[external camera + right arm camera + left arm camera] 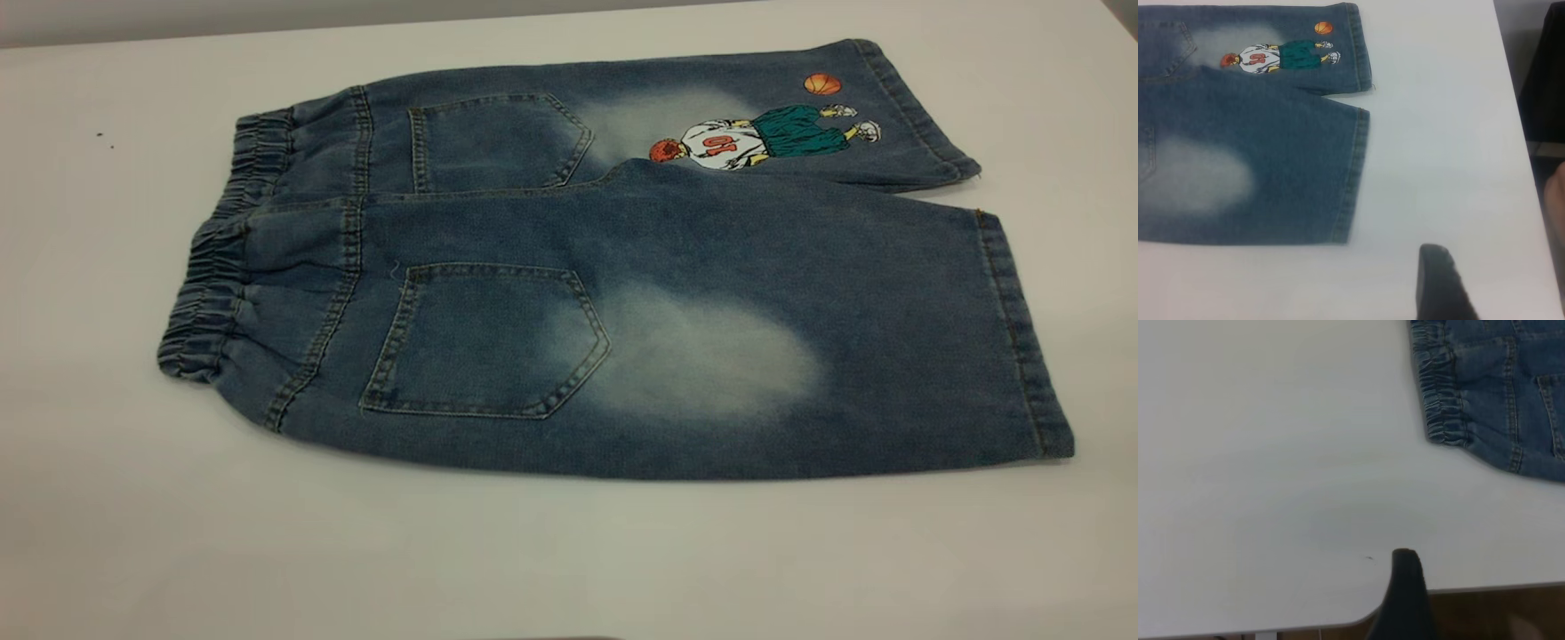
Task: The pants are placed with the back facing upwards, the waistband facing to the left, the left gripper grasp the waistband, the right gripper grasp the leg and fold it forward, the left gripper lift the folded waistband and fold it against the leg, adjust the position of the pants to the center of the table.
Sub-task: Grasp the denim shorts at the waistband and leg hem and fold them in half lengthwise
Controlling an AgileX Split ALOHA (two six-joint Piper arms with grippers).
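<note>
Pants (622, 276) lie flat on the surface (569, 551), waistband (1438, 400) and leg (1271, 173) well apart from the left end effector (1405, 587) and right end effector (1438, 280), whose opening I cannot tell; a shallow pinch could take one denim layer only.

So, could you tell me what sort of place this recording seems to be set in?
Probably a lab or workshop bench set up for robot cloth folding: a bare white table holds only the denim pants, laid flat, and a black end effector finger hangs over the table's edge in the left wrist view.
</note>
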